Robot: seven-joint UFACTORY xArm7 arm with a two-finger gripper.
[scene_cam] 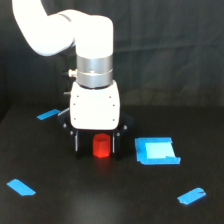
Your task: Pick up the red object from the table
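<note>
The red object (102,145) is a small red-orange block standing on the black table (100,200) near the middle of the exterior view. My gripper (95,143) hangs straight down from the white arm, its two thin dark fingers (76,142) on either side of the block. The fingers stand wider than the block, with a visible gap on each side, so the gripper is open. The block's base appears to rest on the table.
A blue square patch (157,151) lies just to the exterior view's right of the block. Blue tape strips lie at the left back (48,114), the left front (21,187) and the right front (191,195). A dark curtain hangs behind.
</note>
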